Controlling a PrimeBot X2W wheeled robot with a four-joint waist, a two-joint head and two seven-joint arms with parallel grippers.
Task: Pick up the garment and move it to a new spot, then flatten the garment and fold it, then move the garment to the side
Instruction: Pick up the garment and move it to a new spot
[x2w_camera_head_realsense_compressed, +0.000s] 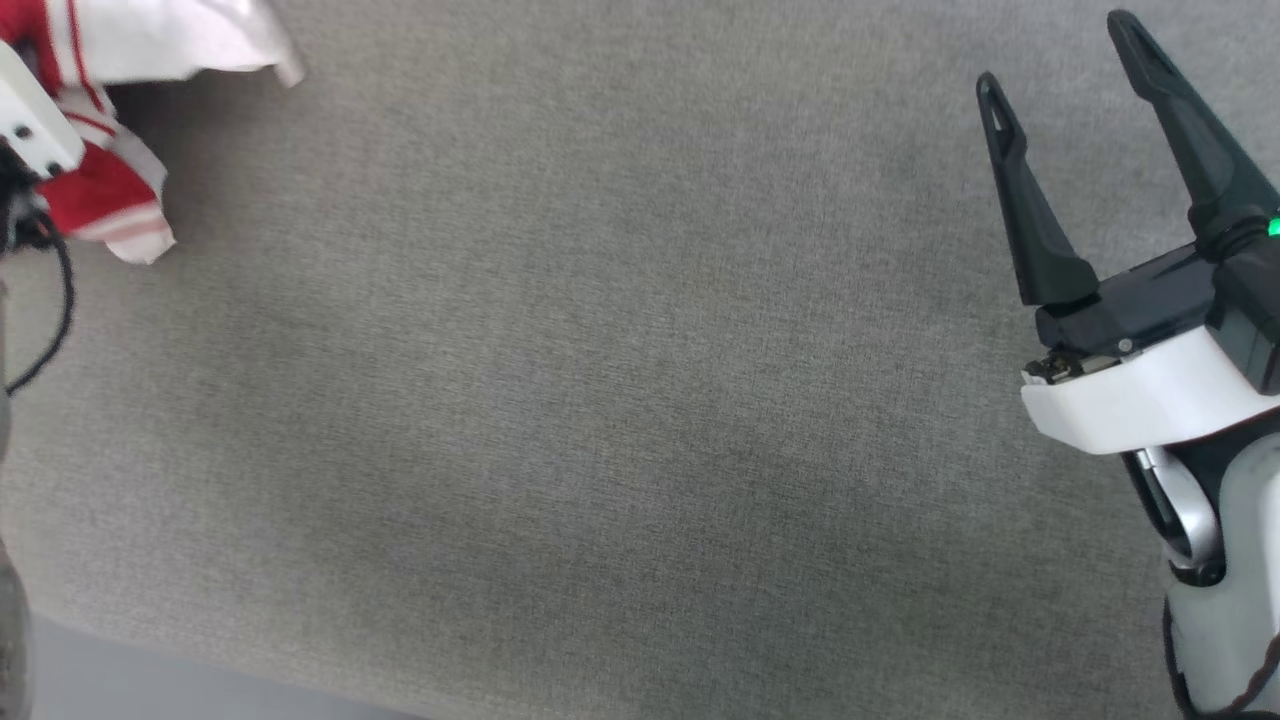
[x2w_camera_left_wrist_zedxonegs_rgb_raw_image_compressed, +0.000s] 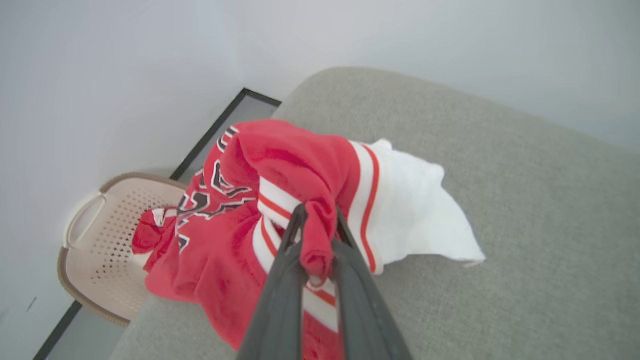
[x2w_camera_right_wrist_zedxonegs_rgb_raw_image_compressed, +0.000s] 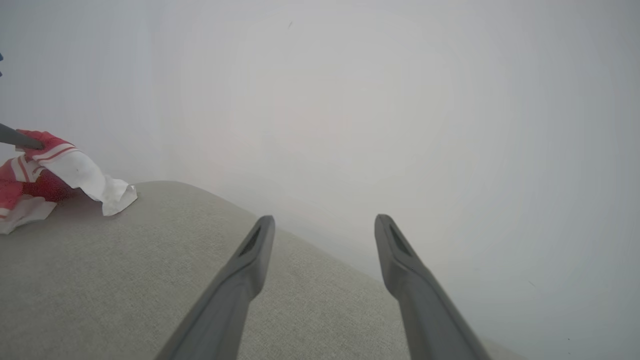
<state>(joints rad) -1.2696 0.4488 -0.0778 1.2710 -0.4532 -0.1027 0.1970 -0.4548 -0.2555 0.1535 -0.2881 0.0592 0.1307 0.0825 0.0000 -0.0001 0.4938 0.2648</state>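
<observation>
The left gripper (x2w_camera_left_wrist_zedxonegs_rgb_raw_image_compressed: 317, 216) is pinched on a red fold of the garment (x2w_camera_left_wrist_zedxonegs_rgb_raw_image_compressed: 280, 155). The garment sits bunched at the far left edge of the grey cushion (x2w_camera_head_realsense_compressed: 600, 400), with one white sleeve spilling across it. Beyond the cloth, lower down, stands a pale perforated basket (x2w_camera_left_wrist_zedxonegs_rgb_raw_image_compressed: 100, 235). The right gripper (x2w_camera_head_realsense_compressed: 1057, 55) hangs spread wide and empty, well apart from the cloth. The pickup looks begun; the cloth seems partly lifted, though that is hard to judge. Moving, flattening, folding and setting aside are all left to do.
</observation>
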